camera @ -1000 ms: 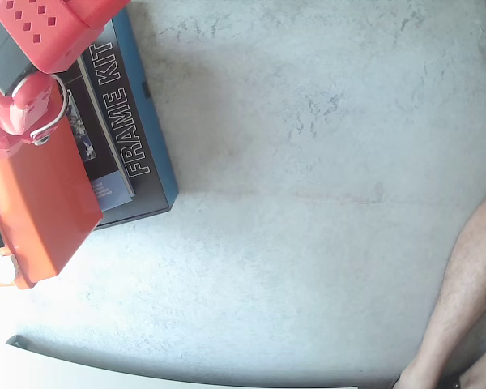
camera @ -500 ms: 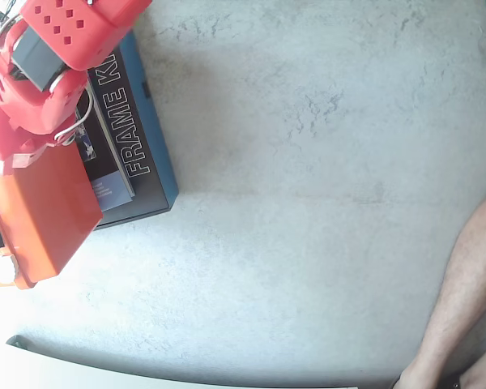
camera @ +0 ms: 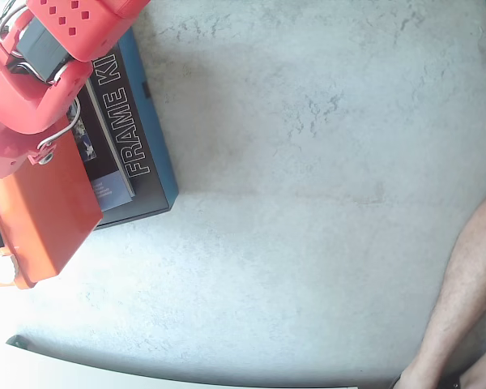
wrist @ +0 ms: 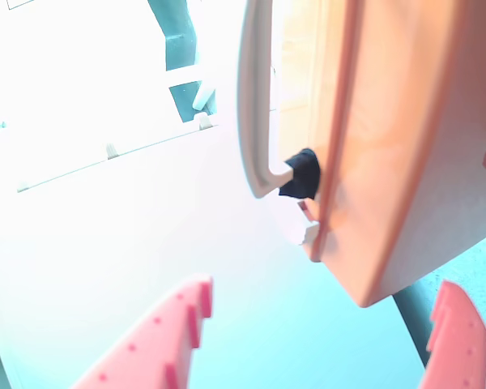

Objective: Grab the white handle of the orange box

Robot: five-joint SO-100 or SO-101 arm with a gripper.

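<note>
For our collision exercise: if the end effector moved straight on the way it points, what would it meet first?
Probably the orange box, at its lower corner between the open jaws; its white handle lies left of that line. Depth is unclear.

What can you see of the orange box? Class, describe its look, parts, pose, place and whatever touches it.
The orange box is a flat, smooth, plastic-looking case with rounded corners. In the fixed view it lies at the left edge, overlapping the black-and-blue FRAME KIT box, with the red arm over its upper end. The wrist view shows one narrow edge carrying a curved white handle on a black fitting. The open gripper sits short of the handle, not touching it.
</note>
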